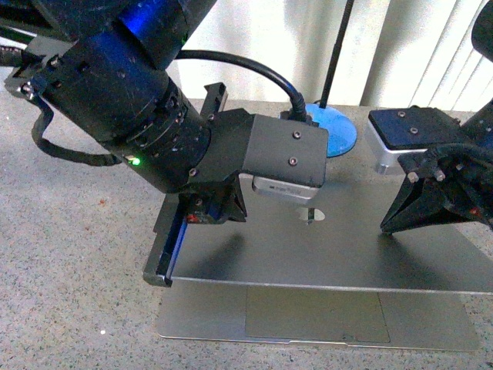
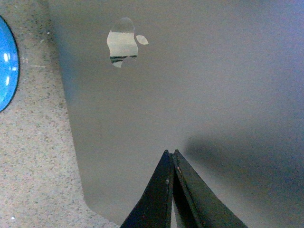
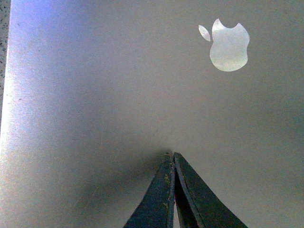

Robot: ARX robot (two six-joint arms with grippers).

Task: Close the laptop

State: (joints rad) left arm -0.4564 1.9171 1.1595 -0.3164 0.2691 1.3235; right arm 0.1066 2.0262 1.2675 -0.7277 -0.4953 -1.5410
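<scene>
The laptop [image 1: 323,254] was nearly shut, with a gap left. The left gripper [image 2: 171,159] and right gripper [image 3: 172,159], jaws clenched empty, rested on its lid.

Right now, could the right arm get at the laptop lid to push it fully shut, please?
Probably yes: the shut right pincer appears to touch the bare laptop lid, and nothing lies between them.

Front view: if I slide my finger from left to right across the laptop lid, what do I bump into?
Left gripper → apple logo → right gripper.
</scene>
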